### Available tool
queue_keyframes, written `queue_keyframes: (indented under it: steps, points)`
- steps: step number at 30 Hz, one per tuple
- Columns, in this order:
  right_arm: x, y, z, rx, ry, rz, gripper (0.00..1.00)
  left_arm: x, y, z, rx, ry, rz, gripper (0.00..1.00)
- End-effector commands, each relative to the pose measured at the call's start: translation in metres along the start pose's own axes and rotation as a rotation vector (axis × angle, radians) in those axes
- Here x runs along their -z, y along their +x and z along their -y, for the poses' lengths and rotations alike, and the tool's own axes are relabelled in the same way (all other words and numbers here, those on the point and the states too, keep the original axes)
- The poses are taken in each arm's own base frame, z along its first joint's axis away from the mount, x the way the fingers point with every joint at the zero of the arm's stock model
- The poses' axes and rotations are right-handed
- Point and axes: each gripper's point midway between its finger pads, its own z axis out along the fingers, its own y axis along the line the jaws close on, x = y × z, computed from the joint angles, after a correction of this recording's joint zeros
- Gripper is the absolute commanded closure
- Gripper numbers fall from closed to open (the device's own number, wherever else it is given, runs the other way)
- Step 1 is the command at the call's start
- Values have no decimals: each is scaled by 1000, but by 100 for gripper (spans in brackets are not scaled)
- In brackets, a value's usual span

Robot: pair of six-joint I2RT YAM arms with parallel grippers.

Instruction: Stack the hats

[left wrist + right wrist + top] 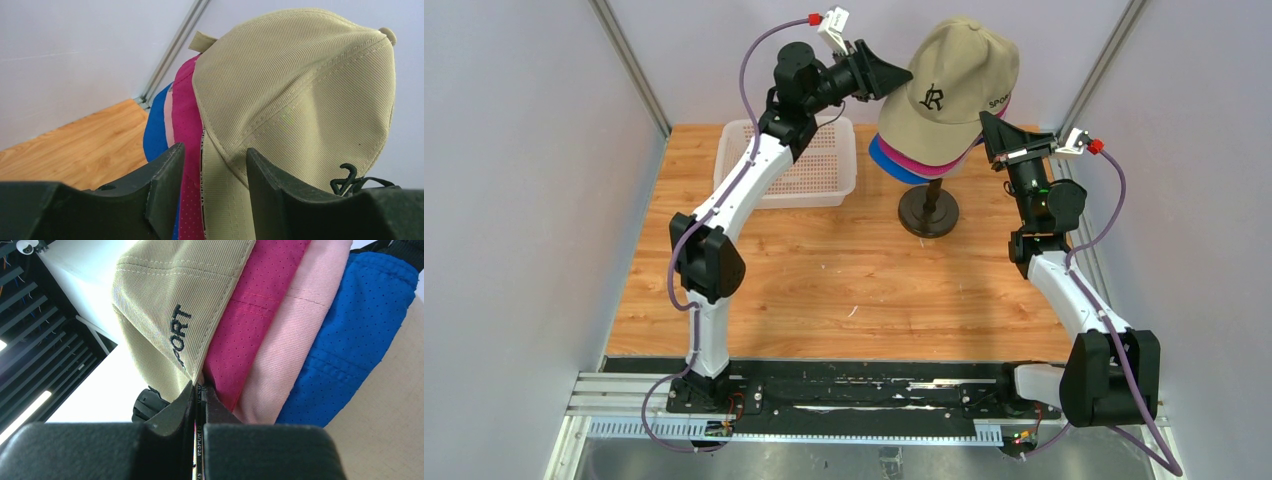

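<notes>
The hats sit stacked on a head form on a dark stand (928,212). A khaki cap (954,85) is on top, with a magenta cap (924,160) and a blue cap (892,165) showing beneath it. A pink cap (295,335) lies between the magenta cap (255,310) and the blue cap (350,330). My left gripper (902,75) is at the stack's left side. Its jaws (215,155) stand apart, with the rims of the khaki cap (300,90) and magenta cap (187,115) between them. My right gripper (989,125) is shut (199,387) on the khaki cap's lower edge (165,300).
A white perforated basket (809,170) stands at the back left of the wooden table (844,290), under my left arm. Grey walls with metal posts close in the back and both sides.
</notes>
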Motion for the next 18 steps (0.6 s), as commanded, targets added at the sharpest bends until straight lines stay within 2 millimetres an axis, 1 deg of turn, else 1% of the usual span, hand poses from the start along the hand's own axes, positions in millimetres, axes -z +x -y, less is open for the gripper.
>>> queue_keyframes:
  steps: [1,7,13,18]
  points:
    - [2,13,18,3,63,-35,100,-3,-7,6,12,41,14,47]
    - [5,14,24,7,89,-31,100,-4,0,-2,27,23,2,48]
    - [8,15,37,5,132,-30,99,-5,8,-11,35,4,-18,48]
    - [14,14,54,-1,218,-16,99,-5,11,-14,36,-7,-21,48]
